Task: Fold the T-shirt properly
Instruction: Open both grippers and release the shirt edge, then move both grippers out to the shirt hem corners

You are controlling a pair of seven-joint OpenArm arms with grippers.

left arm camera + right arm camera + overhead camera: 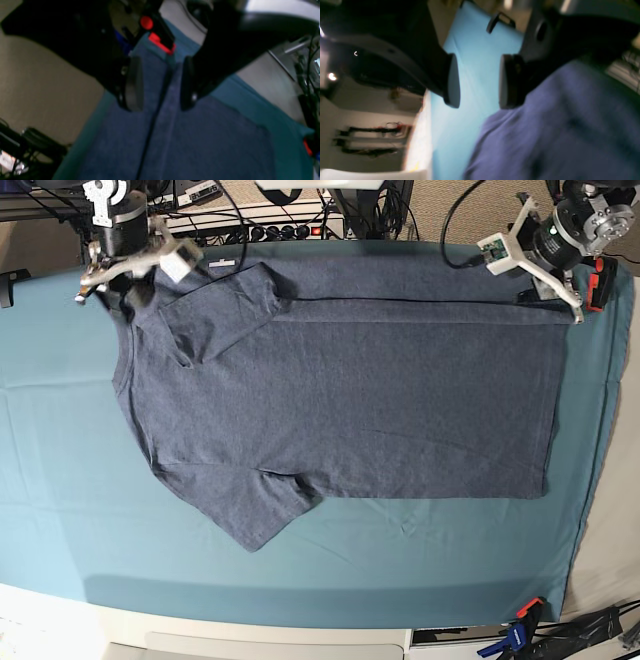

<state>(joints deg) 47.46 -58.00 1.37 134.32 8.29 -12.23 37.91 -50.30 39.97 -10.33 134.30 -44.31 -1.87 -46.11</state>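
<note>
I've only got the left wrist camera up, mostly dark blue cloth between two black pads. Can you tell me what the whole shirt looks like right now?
Observer: In the base view the large heathered blue-grey cotton T-shirt lies flat on the teal table cloth, its far long edge folded over, with the far sleeve folded in on top.
Operator: Where's the other arm?
Observer: The right gripper sits at the shirt's far collar-end corner; yours, the left gripper, is at the far hem corner.
Operator: Is the right one holding cloth?
Observer: No. Its wrist view shows the right gripper open, with only table cloth between the pads.
Operator: And the near sleeve?
Observer: The near sleeve is spread out, unfolded.
</note>
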